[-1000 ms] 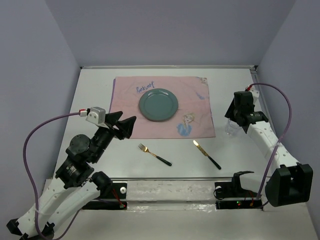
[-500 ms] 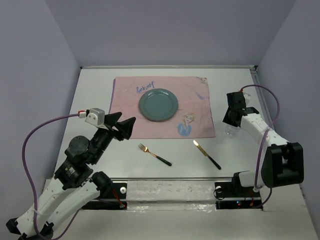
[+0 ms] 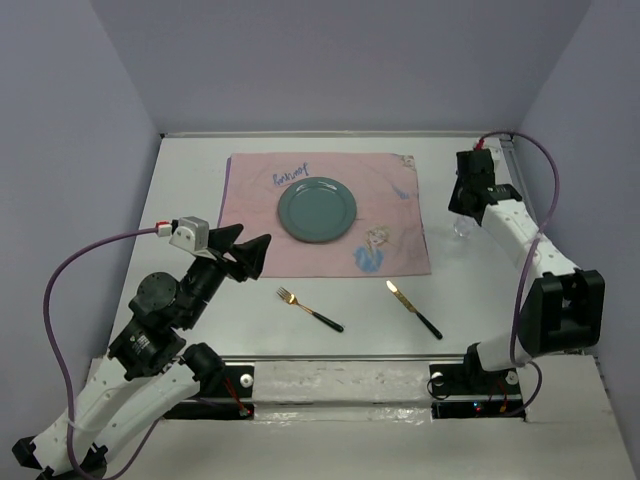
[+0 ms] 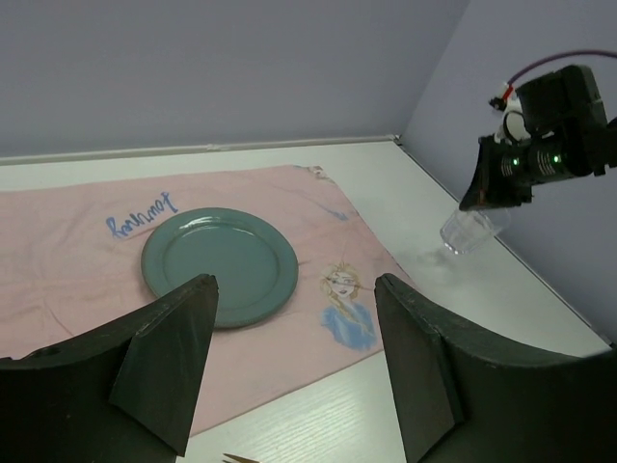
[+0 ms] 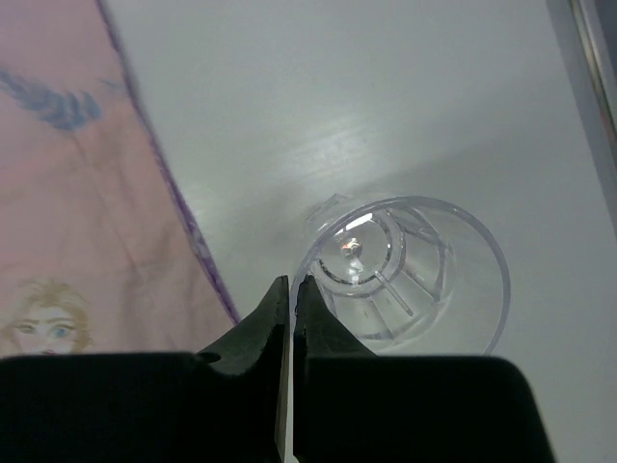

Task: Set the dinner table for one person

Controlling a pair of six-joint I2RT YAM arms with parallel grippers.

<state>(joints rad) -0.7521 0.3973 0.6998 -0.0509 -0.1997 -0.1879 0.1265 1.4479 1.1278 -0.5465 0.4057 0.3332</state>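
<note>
Top external shows the matte, plain white rectangular tabletop (image 3: pixel 190 180) lying flat beneath everything, its long axis seemingly from 9 to 3 o'clock. The right tool (image 5: pixel 291 285) pinches the rim of a clear round glass (image 5: pixel 415 280) at 3 o'clock of the pink cloth (image 3: pixel 260 220). The left tool (image 4: pixel 297 289) gapes wide, holding nothing.

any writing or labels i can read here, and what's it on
"R...": blue handwriting on the pink cloth, beside the green plate; it starts like an R, the rest is too scrawled to read.
No text shows on the glass, fork or knife.
</note>
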